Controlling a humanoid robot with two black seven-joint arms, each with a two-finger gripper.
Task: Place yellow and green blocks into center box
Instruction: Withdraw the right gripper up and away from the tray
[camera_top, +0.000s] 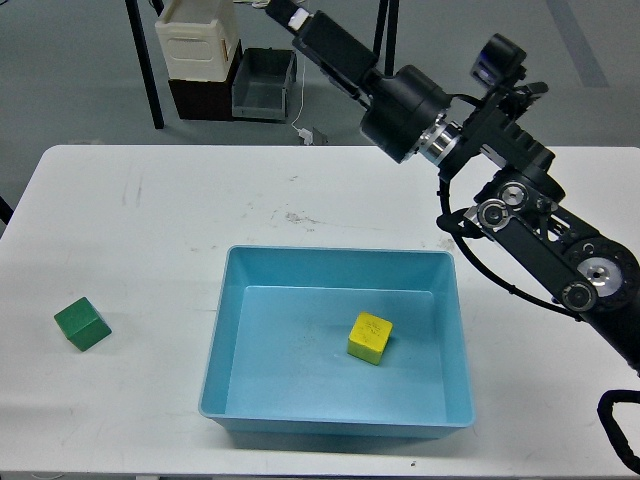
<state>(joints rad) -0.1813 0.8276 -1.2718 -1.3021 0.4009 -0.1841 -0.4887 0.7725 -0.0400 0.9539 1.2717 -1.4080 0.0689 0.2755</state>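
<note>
Below and nearer the robot than the raised right gripper (289, 14), things are lying like this:

- The white table (150, 200) is spreading across the whole view, well beneath the gripper.
- The right arm (520, 230) is coming in from the right edge, bending up over the table's far right corner and reaching away towards the top of the view. No left arm is showing at all.
- The center box (335, 260) is sitting below the gripper and back towards the robot, roughly in line with it from side to side. Its long side is running left to right.
- The right gripper is ending small and dark at the top edge. Its two fingers are not separating out, so I cannot tell whether it is spread or closed. Nothing is showing in it, and it is touching nothing on the table.
- The yellow block (369, 337) is already resting on the box floor, a little right of the gripper's line and far below it, turned slightly askew to the walls.
- The green block (82, 323) is sitting on bare table, well to the left of the gripper and down towards the robot, well apart from the box's left wall. Being a cube, it is offering no long axis, though its faces are lying at an angle to the table edge.
- Judging from this, half the task is done. The green block is lying on the left arm's side, so that arm is probably the nearer one, while the right arm would be crossing the whole box to reach it.
</note>
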